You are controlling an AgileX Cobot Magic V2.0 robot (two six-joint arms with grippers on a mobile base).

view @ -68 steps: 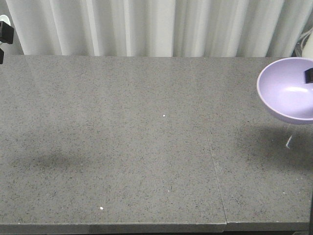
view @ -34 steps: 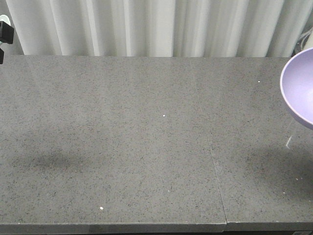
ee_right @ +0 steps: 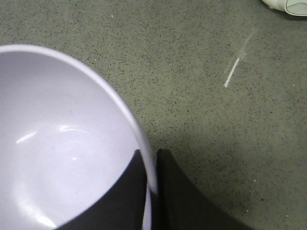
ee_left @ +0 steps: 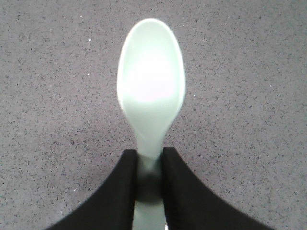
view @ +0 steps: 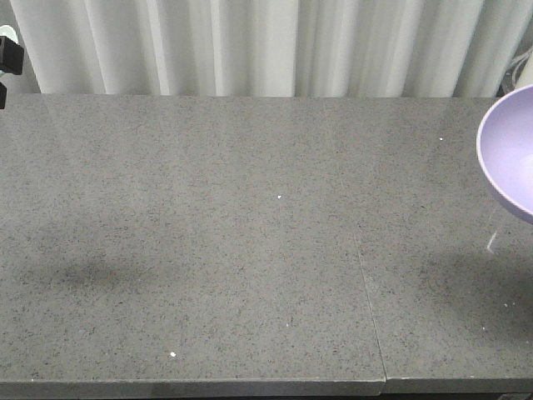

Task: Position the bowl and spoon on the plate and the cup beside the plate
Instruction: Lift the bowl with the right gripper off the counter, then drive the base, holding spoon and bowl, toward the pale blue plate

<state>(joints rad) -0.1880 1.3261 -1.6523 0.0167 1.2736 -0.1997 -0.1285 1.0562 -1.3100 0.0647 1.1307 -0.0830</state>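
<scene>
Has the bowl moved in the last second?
No. The bowl shifted right earlier, away from the table seam, now cut off by the frame edge.

Grey speckled table [view: 208, 250]: a seam [view: 367, 292] runs back from the near edge, right of centre; short white streak [view: 492, 241] near the right edge.

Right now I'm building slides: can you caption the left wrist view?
Left gripper clamps the mint-green spoon by its handle, scoop end pointing forward, against the speckled grey tabletop.
</scene>
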